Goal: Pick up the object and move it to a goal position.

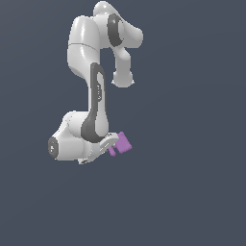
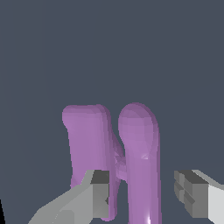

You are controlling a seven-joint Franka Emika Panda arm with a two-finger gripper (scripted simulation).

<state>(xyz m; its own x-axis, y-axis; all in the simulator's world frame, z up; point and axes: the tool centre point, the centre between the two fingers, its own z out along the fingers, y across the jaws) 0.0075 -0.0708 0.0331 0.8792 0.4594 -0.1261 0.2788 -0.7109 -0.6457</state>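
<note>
The purple object is a square block joined by a short neck to a thin bar. It sits at the tip of my gripper, on the exterior view's right of the arm. In the wrist view the block and bar stand side by side, only the bar between my fingers. My gripper is open around it. One finger overlaps the block's lower edge. The other finger stands apart from the bar with a visible gap. The object's lower end is cut off by the frame.
The white arm folds down beside its own base on the exterior view's left. The background is a plain dark grey-blue with no visible edges or other objects.
</note>
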